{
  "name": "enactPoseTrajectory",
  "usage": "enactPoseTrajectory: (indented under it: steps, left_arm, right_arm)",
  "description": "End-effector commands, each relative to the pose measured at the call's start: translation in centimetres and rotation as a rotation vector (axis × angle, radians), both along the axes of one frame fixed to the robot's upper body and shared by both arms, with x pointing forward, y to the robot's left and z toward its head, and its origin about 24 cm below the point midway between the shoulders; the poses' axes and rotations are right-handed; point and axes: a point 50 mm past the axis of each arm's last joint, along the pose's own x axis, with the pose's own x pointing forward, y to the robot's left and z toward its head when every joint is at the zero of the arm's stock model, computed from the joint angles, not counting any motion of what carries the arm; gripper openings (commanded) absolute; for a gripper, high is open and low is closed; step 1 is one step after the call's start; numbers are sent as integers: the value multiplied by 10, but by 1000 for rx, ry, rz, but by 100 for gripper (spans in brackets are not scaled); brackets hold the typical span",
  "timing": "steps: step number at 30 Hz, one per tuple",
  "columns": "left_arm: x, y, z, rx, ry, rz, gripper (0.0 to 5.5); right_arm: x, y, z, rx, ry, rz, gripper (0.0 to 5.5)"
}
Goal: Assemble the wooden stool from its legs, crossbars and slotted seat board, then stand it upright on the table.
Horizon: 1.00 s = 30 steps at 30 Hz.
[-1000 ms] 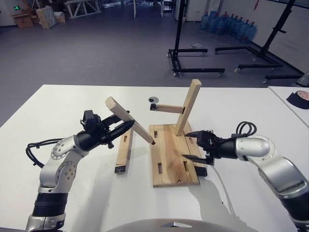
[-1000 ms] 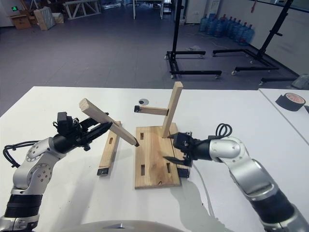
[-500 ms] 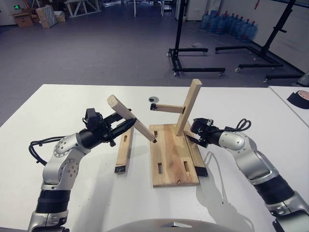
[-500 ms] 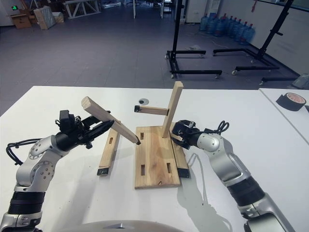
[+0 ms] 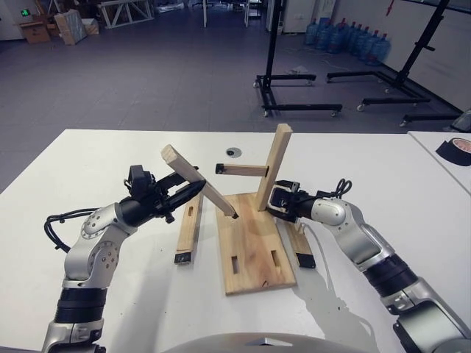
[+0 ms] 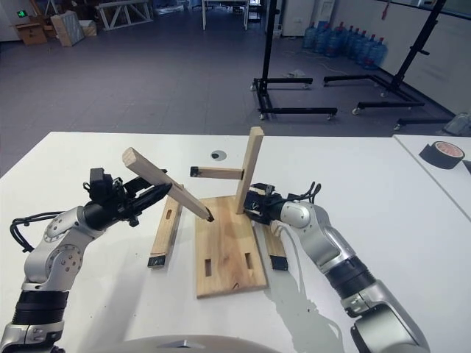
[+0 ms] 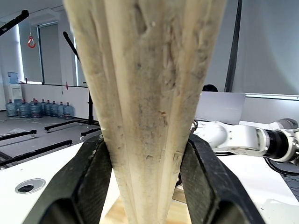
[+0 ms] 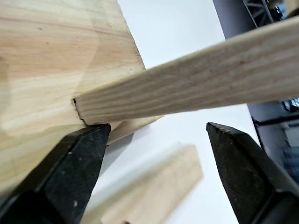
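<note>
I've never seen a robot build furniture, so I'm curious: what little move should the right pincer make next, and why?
Probably close on the upright leg. The right pincer stands open beside that leg's foot on the board, gripping nothing, while the left pincer clamps a tilted leg whose tip is at the board's edge.

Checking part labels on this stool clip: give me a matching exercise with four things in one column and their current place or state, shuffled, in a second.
Things
1. slotted pale wooden seat board
2. wooden leg with a side crossbar
3. plain wooden leg in the left gripper
4. slotted wooden leg with a dark end

Places or states
A. tilted, clamped, lower end by the board
B. flat on the table, left of the board
C. flat on the table between the arms
D. standing on the board, beside the open right gripper

Pairs: 1-C, 2-D, 3-A, 4-B
</note>
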Motion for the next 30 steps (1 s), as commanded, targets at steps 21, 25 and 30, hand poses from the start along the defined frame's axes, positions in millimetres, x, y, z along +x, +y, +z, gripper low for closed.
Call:
enactPoseTrajectory:
  steps: [21,25,30]
  left_arm:
    - [-3,40,5,339,27,-35,201]
    - [-3,42,6,390,24,-58,201]
    - [-5,35,15,371,31,-132,201]
  right_arm:
    - [-37,13,-36,121,331,80,378]
    - [-37,13,-35,147,353,80,378]
    - [-34,17,-31,187,345,65,378]
